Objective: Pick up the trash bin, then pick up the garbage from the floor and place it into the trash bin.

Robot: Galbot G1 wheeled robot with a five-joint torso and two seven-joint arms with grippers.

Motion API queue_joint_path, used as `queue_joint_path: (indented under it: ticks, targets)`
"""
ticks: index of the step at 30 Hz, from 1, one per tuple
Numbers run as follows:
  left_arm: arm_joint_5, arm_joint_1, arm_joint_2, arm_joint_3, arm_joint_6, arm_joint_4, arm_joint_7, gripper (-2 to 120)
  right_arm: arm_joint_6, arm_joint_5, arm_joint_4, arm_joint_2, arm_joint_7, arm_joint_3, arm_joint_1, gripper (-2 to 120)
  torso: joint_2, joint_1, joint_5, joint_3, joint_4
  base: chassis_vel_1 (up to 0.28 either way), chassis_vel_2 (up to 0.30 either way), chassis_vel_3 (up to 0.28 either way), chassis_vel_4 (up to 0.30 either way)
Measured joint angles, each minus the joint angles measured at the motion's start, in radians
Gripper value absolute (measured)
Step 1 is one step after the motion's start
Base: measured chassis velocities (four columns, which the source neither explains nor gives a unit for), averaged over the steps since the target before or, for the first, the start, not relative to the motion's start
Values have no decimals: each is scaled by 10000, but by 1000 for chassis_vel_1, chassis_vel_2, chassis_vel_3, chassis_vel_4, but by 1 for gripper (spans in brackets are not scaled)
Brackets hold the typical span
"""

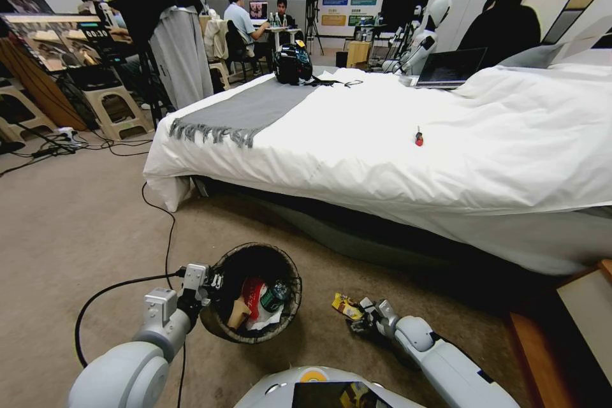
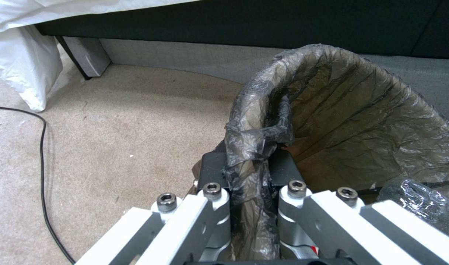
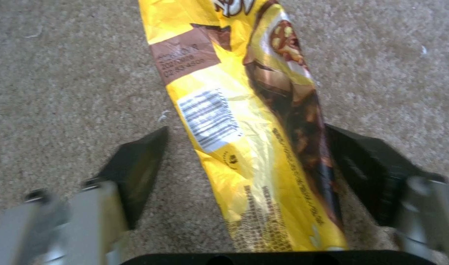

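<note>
The trash bin (image 1: 292, 271), lined with a dark bag, hangs just off the carpet at the lower left. My left gripper (image 1: 209, 283) is shut on its left rim. In the left wrist view the fingers (image 2: 283, 163) pinch the bunched liner and the rim of the bin (image 2: 362, 121). Inside lie a red wrapper (image 1: 254, 293), a green-labelled bottle (image 1: 275, 296) and a brown cardboard bit (image 1: 239, 313). To the right of the bin my right gripper (image 1: 360, 320) is low over the carpet. It stands open (image 3: 244, 147) astride a yellow-gold wrapper (image 3: 244, 121) (image 1: 346, 306), one piece of the garbage.
A bed with a white cover (image 1: 414, 140) fills the space ahead; a red-handled screwdriver (image 1: 419, 138) lies on it. A black cable (image 1: 169, 229) runs over the carpet left of the bin. A wooden piece of furniture (image 1: 586, 306) stands at the right.
</note>
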Motion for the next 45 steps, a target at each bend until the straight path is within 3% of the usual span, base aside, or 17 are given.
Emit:
queue_joint_path:
  ticks: [5,12,14,19,20,35,38,45]
  targets:
    - [-16,-21,6,-10,-3,0,2,6,7,0,5,14,0,-52,1,50,0,0,0,0,0,0,0,0,0]
    - [-72,-67,62,-33,-4,0,4,6,32,0,-29,42,0,-59,1,30,0,0,1,-1,0,0,0,0,0]
    - [-89,-94,78,-34,-4,0,5,6,59,1,-64,58,-1,-50,2,18,0,0,1,0,0,0,0,0,0]
    - [-95,-110,86,-30,-3,0,5,6,90,1,-87,61,-4,-34,2,10,1,-1,1,0,0,0,0,0,0]
    - [-100,-118,97,-28,-3,0,5,6,128,1,-110,65,-8,-13,1,0,0,0,0,0,0,0,0,0,0]
    - [-103,-90,116,-22,-3,0,4,6,373,198,80,236,46,633,-138,0,0,0,2,0,0,0,0,0,0]
    - [-104,-82,136,-26,1,0,3,6,382,571,592,101,139,909,-231,0,0,-1,2,0,0,0,0,0,0]
    - [-105,-105,58,4,9,0,-5,6,51,2024,3300,-508,522,1622,-421,0,0,0,0,0,1,0,0,0,0]
